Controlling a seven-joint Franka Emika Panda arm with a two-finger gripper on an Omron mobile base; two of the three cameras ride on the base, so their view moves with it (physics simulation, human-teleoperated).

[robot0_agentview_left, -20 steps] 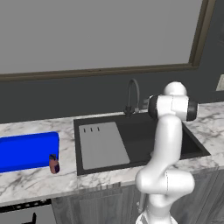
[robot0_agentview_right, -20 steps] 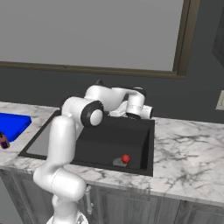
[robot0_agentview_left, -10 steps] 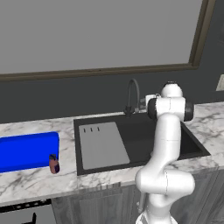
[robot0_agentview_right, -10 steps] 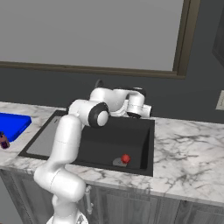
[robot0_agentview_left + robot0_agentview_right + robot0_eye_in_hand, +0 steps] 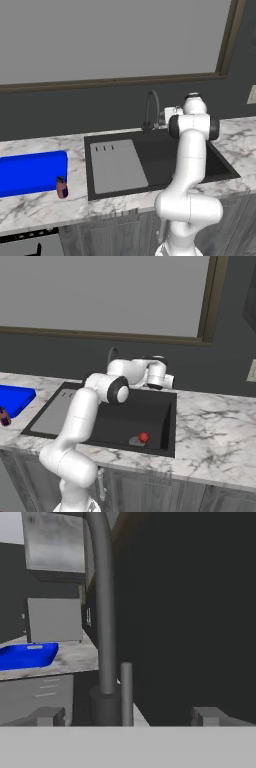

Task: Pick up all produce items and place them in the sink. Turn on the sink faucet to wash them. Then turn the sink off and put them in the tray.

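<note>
Behind the sink, at the back edge of the counter, the gripper sat with its jaws spread wide and nothing between them but the faucet, whose upright stem and thin lever rose close in front of the hand camera. From the left base view the white arm rose at the basin's near right corner and bent back toward the faucet's base, so the hand was just beside the tap near the dark wall.

One produce item, a small red ball, lay on the basin floor close to the front wall, toward the right-hand corner, next to the grey drain. It was well apart from the gripper, with open black basin between them.

Over the left part of the sink lay the grey drainboard, reaching from back rim to front rim. Left of it a strip of bare marble separated the sink from the blue tray. A small brown-red cylinder stood at the tray's near right corner, touching or just beside its edge.
</note>
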